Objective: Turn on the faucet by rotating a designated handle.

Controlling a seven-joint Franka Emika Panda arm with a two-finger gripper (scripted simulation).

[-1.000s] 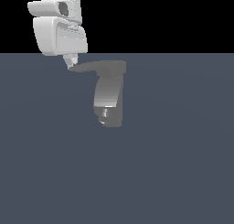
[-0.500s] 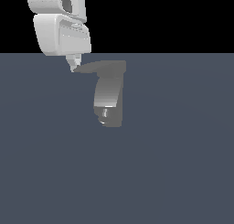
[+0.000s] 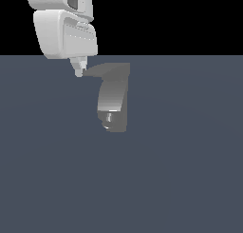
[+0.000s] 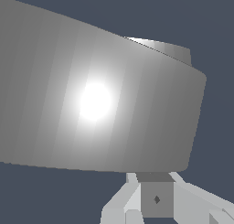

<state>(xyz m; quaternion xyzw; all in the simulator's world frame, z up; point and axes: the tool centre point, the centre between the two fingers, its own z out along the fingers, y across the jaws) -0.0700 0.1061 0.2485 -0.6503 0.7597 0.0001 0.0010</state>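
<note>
The tool (image 3: pixel 79 71) touches the pointed tip of the handle (image 3: pixel 105 70) atop the faucet (image 3: pixel 113 103); its grip state is unclear.

No legible txt, labels, brands, nos. or signs anywhere. Checked faucet (image 3: pixel 114 101), handle (image 3: pixel 97 69), white arm (image 3: pixel 64 30): plain surfaces only. Wrist view same, just a bright glare spot on grey metal, plus a small dark diamond mark, not readable as a sign.
</note>
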